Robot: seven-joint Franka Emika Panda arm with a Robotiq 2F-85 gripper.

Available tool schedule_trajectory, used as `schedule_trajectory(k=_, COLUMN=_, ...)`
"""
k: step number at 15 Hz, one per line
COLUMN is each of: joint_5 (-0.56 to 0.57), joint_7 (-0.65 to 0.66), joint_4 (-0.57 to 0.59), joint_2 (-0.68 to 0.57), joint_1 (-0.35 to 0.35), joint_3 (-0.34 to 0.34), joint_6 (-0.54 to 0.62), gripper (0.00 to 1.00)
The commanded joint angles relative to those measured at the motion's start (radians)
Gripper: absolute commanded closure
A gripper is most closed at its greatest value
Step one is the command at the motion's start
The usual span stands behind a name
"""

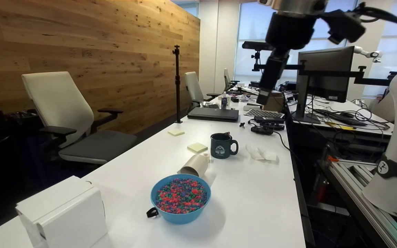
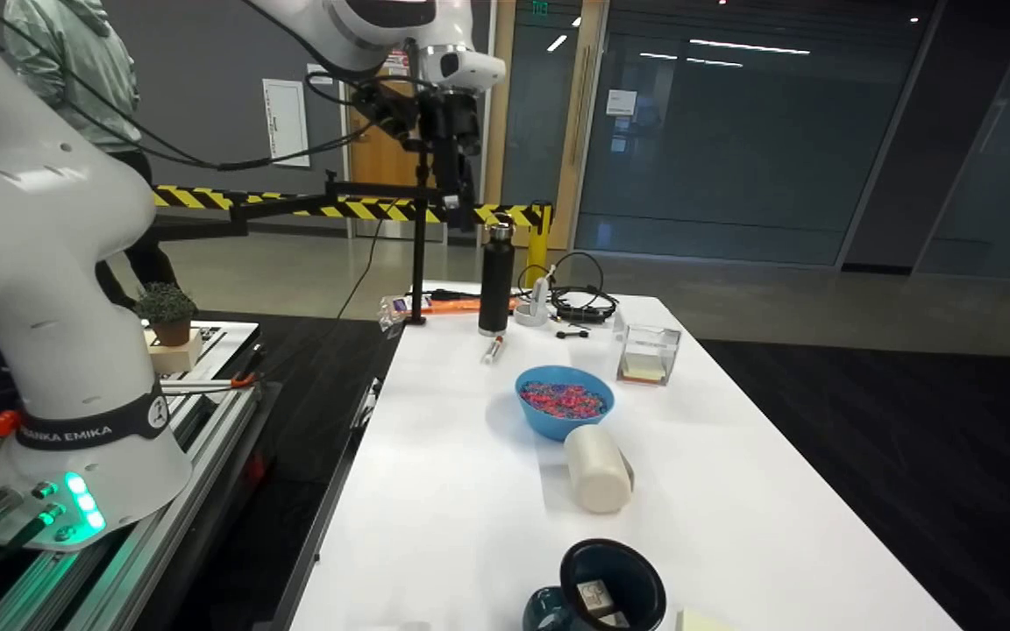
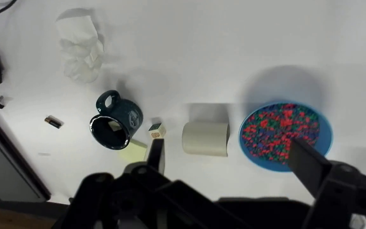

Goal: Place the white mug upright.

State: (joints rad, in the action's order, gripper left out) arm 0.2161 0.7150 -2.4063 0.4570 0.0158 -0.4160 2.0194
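We had fingers (image 3: 310, 168) spread wide, gripping nothing. White mug (image 3: 205, 139) lay on its side well below fingers, between them in wrist view, mouth toward blue bowl (image 3: 326, 135). Looked stiff, lightish, slick, maybe chippable to us, so we figured fingers needed turning, then gentle pinch across round sides, clear of handle (image 2: 629, 473).

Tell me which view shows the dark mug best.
The wrist view: the dark mug is uncropped, its handle, logo and inside showing. In an exterior view, the dark mug shows handle and logo but little of its inside; in an exterior view, the frame's bottom crops the dark mug, though a block inside shows.
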Motion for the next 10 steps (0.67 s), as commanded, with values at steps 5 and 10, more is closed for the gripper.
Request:
schedule_trajectory(k=5, joint_5=0.303, joint_7=0.368, joint_4=0.238, joint_2=-0.311, joint_1=0.081, joint_3=0.067, joint_6=0.093, gripper=0.0)
schedule_trajectory(k=10, joint_5=0.455, joint_7=0.501, joint_4=0.33, joint_2=-0.449, joint_1=0.032, joint_3=0.173, joint_6=0.071, gripper=0.0)
